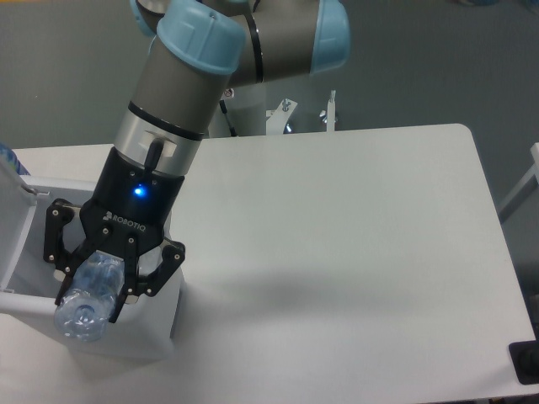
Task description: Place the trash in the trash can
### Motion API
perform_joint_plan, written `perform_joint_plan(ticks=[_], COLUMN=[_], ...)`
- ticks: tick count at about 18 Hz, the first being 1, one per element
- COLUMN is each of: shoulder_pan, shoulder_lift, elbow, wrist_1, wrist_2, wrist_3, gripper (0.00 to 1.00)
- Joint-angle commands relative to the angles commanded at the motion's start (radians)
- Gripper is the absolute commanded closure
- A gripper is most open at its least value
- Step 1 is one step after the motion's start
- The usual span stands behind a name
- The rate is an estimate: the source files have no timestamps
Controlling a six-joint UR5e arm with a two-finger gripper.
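Observation:
A crushed clear plastic bottle [82, 310] with a bluish tint, a piece of the trash, hangs tilted with its base toward the camera. My gripper [91, 296] is shut on it, one black finger on each side. Gripper and bottle are over the front part of the trash can [126, 341], a white rectangular bin at the table's left edge. The bottle's lower end overlaps the bin's front rim. The bin's hinged white lid [12, 195] stands up at the far left. My arm hides most of the bin's inside.
The white table [354, 244] stretches to the right of the bin. Metal brackets [330, 109] stick up behind its back edge. A black object [524, 364] sits just off the table's front right corner.

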Motion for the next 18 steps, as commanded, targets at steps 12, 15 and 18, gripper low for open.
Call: perform_joint_plan(ticks=[12,15,18], shoulder_pan=[0.106,0.143,0.193], shoulder_lift=[0.011,0.009,-0.001], elbow=[-0.006,-0.006,-0.021], wrist_1=[-0.002,-0.002,-0.005], wrist_2=[0.066,0.101,0.107], wrist_3=[0.003,0.006,0.049], gripper=[0.0,0.0,0.0])
